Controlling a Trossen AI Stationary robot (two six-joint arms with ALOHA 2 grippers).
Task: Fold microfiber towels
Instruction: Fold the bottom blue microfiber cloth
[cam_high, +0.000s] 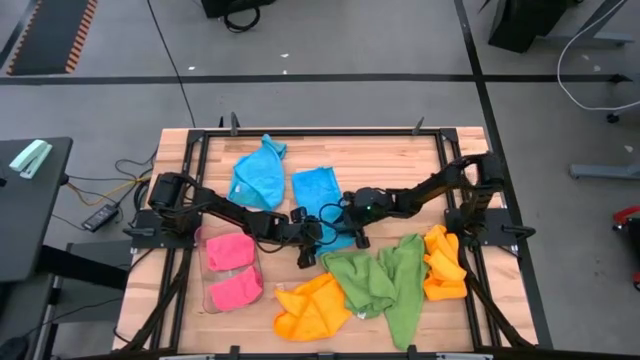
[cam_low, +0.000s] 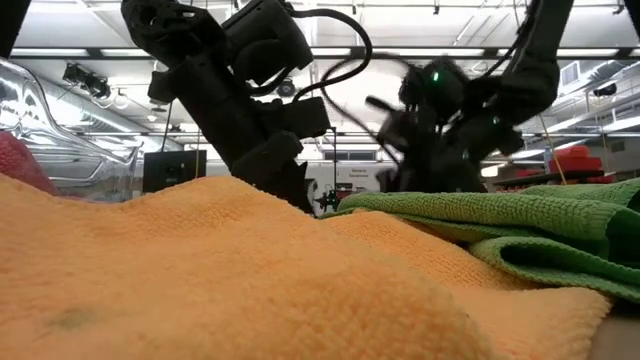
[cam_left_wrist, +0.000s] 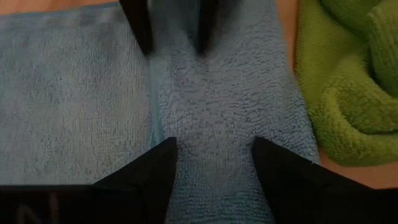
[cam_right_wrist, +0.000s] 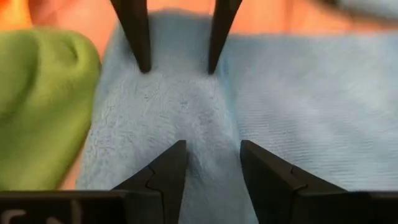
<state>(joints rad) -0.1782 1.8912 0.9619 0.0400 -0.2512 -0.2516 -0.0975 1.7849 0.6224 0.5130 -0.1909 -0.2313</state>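
Tray (cam_high: 207, 290), clear plastic: 2 pink towels (cam_high: 232, 270) inside. Left gripper (cam_high: 312, 243), right gripper (cam_high: 352, 228): fingers parted over blue towel (cam_high: 318, 192), only the right gripping it.

The orange towel (cam_low: 200, 270) fills the near low view and hides the worktop. Both pincers cover part of the blue towel (cam_high: 318, 190) from above. The green towel (cam_left_wrist: 348, 81) is cut off at the left wrist view's edge.

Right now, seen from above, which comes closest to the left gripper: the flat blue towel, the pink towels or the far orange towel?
From the left gripper:
1. Flat blue towel, right beneath the gripper at mid-table.
2. Pink towels, toward the left edge.
3. Far orange towel, by the right edge.
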